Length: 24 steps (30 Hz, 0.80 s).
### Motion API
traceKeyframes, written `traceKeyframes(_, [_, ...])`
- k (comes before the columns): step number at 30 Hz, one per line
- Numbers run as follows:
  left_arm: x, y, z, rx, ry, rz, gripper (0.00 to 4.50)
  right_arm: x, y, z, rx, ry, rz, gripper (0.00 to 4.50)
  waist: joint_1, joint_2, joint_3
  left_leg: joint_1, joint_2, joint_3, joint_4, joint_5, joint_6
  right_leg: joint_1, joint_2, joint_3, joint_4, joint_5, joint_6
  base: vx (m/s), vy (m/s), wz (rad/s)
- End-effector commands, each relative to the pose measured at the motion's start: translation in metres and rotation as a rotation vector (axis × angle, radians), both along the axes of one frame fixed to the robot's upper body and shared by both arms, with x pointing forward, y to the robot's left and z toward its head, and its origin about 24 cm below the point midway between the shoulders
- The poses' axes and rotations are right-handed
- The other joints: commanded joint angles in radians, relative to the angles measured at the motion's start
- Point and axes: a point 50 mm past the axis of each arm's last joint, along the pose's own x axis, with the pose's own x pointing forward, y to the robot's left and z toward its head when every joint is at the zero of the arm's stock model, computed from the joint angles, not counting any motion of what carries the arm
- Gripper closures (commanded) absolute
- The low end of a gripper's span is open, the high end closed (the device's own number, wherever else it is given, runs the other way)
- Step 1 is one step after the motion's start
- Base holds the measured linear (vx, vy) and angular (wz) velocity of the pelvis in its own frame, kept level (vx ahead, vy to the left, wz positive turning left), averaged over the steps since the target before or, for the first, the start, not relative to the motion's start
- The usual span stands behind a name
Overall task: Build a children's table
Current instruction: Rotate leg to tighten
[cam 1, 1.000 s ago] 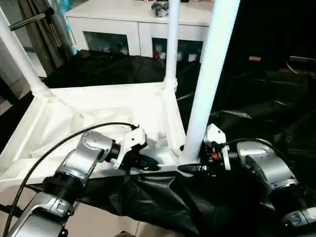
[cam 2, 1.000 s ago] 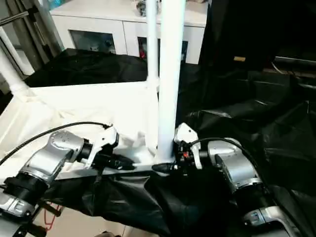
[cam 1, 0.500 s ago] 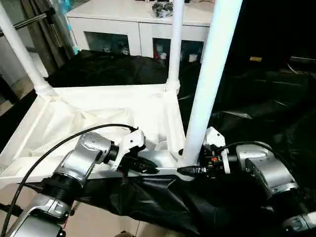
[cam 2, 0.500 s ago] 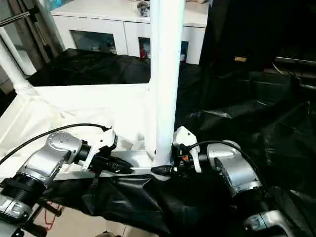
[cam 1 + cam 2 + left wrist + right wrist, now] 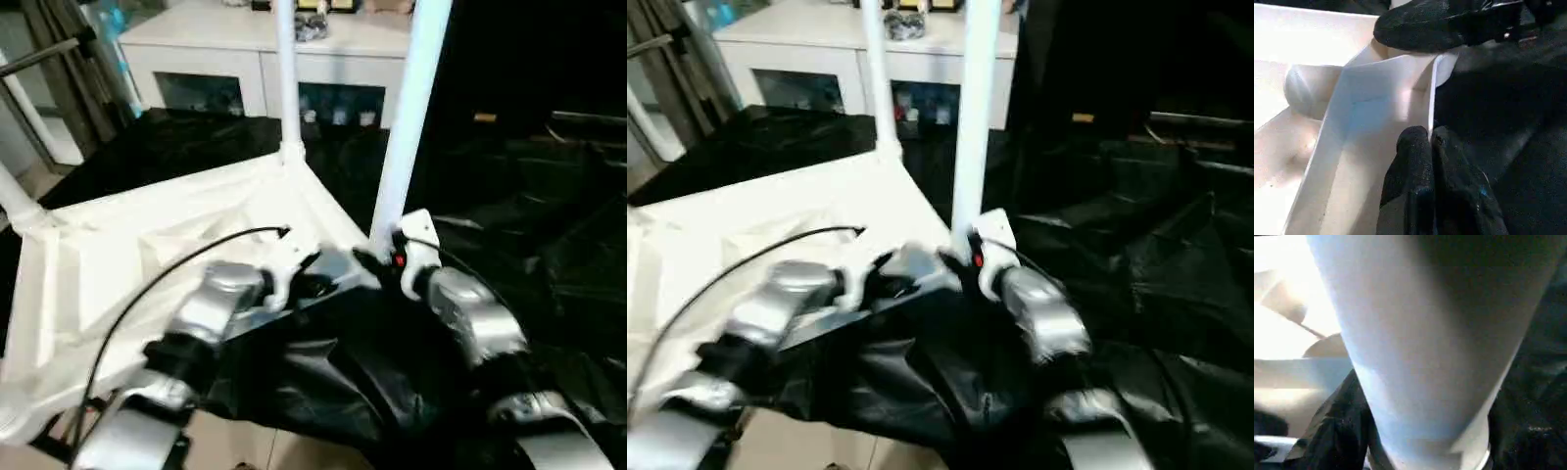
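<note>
Our left gripper [image 5: 1429,147] has its fingers pinched narrow on the thin rim of the upturned tabletop [image 5: 118,255]. Our right gripper [image 5: 377,262] sits at the near corner, fingers spread around the base of the near leg [image 5: 404,117], which stands upright in its socket. Beyond it a second leg [image 5: 285,73] rises from the far corner. Black sheeting [image 5: 509,215] lies under and around the tabletop, with a white cabinet [image 5: 235,59] behind.

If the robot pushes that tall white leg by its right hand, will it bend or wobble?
Probably no bending: the leg is a thick straight tube. It may wobble a bit, standing tall from one corner socket of the tabletop. It looks smooth, so likely slippery.
</note>
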Motion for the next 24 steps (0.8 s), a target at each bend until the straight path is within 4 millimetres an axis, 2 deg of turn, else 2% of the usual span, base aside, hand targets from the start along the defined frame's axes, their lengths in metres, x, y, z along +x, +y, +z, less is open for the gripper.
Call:
traceKeyframes(1, [0.003,-0.029,0.022,-0.078,-0.079,-0.053,4.5,-0.021,0.046,-0.025,0.047,0.122,0.168,1.27,-0.001,-0.003,-0.046,0.016,0.006,-0.002,-0.079,-0.352,-0.015,0.027,-0.031,0.017,-0.095,-0.375,-0.148,0.0,0.0,0.0])
traceKeyframes(4, [0.001,-0.028,0.021,-0.077,-0.078,-0.076,4.5,-0.02,0.046,-0.024,0.06,0.117,0.177,1.06,-0.003,-0.001,-0.049,0.013,0.007,-0.001,-0.08,-0.328,-0.013,0.03,-0.03,0.017,-0.089,-0.304,-0.167,0.0,0.0,0.0])
traceKeyframes(7, [-0.003,-0.022,0.019,-0.077,-0.067,-0.131,4.5,-0.022,0.043,-0.018,0.037,0.07,0.261,0.69,-0.005,0.0,-0.051,0.012,0.008,0.0,-0.078,-0.321,-0.009,0.033,-0.029,0.016,-0.084,-0.255,-0.185,0.0,0.0,0.0])
traceKeyframes(9, [-0.004,-0.019,0.019,-0.072,-0.067,-0.151,4.5,-0.023,0.042,-0.016,0.034,0.055,0.31,0.69,-0.005,-0.001,-0.053,0.01,0.008,0.001,-0.076,-0.3,0.004,0.038,-0.029,0.016,-0.081,-0.217,-0.196,0.0,0.0,0.0])
traceKeyframes(10, [-0.007,-0.013,0.018,-0.066,-0.061,-0.188,4.5,-0.028,0.039,-0.011,0.036,0.03,0.414,0.69,-0.004,-0.002,-0.053,0.011,0.009,0.001,-0.075,-0.293,0.007,0.039,-0.029,0.015,-0.08,-0.203,-0.198,0.0,0.0,0.0])
traceKeyframes(11, [-0.007,-0.012,0.018,-0.065,-0.06,-0.191,4.5,-0.029,0.038,-0.011,0.036,0.029,0.423,0.69,-0.003,-0.002,-0.054,0.009,0.009,0.002,-0.072,-0.274,0.019,0.042,-0.028,0.016,-0.076,-0.164,-0.206,0.0,0.0,0.0])
traceKeyframes(13, [-0.011,-0.004,0.018,-0.062,-0.046,-0.249,4.5,-0.037,0.029,-0.005,0.032,0.012,0.564,0.69,0.0,-0.005,-0.055,0.006,0.01,0.003,-0.07,-0.242,0.037,0.047,-0.027,0.014,-0.071,-0.116,-0.219,0.0,0.0,0.0])
traceKeyframes(15, [-0.013,-0.002,0.018,-0.06,-0.043,-0.27,4.5,-0.04,0.025,-0.003,0.028,0.013,0.606,0.69,-0.001,-0.002,-0.057,0.006,0.011,0.006,-0.066,-0.215,0.054,0.046,-0.026,0.014,-0.064,-0.067,-0.245,0.0,0.0,0.0])
traceKeyframes(16, [-0.014,-0.001,0.018,-0.064,-0.042,-0.292,4.5,-0.042,0.023,-0.003,0.028,0.018,0.636,0.69,0.0,-0.006,-0.058,0.008,0.012,0.007,-0.064,-0.208,0.059,0.047,-0.026,0.014,-0.062,-0.058,-0.254,0.0,0.0,0.0])
traceKeyframes(21, [-0.024,0.011,0.022,-0.067,-0.02,-0.439,4.5,-0.054,0.004,0.004,0.022,0.054,0.813,0.69,0.009,-0.005,-0.058,0.011,0.016,0.009,-0.062,-0.202,0.079,0.046,-0.026,0.014,-0.058,-0.039,-0.271,0.0,0.0,0.0])
traceKeyframes(24, [-0.027,0.017,0.022,-0.047,-0.001,-0.483,4.5,-0.058,-0.003,0.008,0.016,0.07,0.881,0.69,0.01,-0.006,-0.055,0.013,0.017,0.01,-0.063,-0.222,0.079,0.044,-0.026,0.014,-0.06,-0.067,-0.275,0.0,0.0,0.0])
